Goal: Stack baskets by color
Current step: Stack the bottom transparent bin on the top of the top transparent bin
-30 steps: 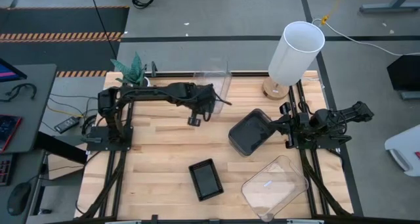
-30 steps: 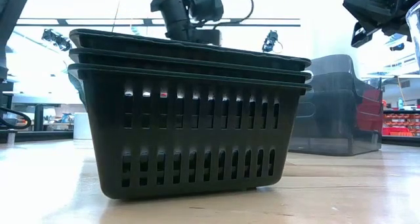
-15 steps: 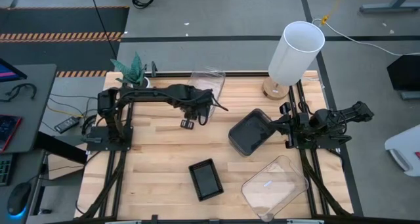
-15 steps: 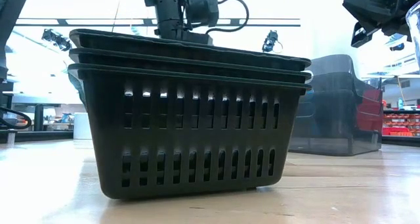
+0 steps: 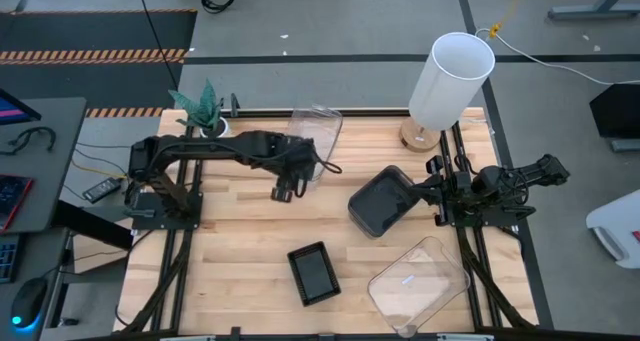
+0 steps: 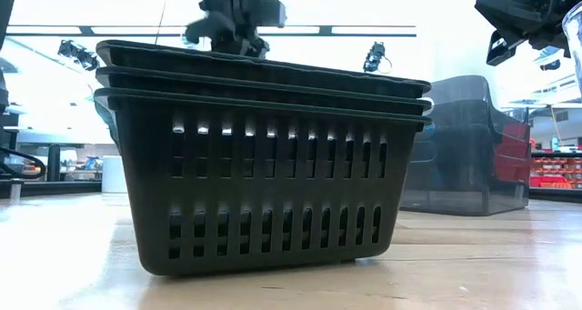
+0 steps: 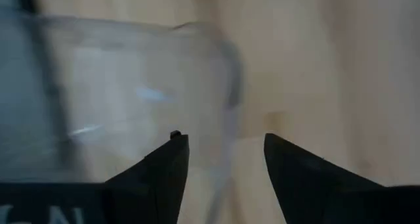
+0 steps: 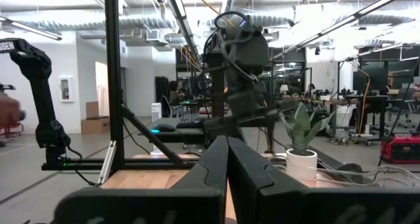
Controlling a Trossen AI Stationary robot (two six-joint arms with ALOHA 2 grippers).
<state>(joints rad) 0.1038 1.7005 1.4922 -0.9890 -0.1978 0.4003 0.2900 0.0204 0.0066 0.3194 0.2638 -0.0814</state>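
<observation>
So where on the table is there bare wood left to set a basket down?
The widest bare stretch lies between the left arm's base and the black mesh stack, along the near-left side. A smaller patch sits mid-table between the left gripper and the dark grey stack. The right side is crowded: the grey stack, the clear basket, the lamp.

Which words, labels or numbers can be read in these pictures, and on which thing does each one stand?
"N": one large pale letter, cut off at the edge, on the left gripper body, left wrist view.
White letters on the far dark arm, right wrist view: too small to read.
The baskets show no text.
</observation>
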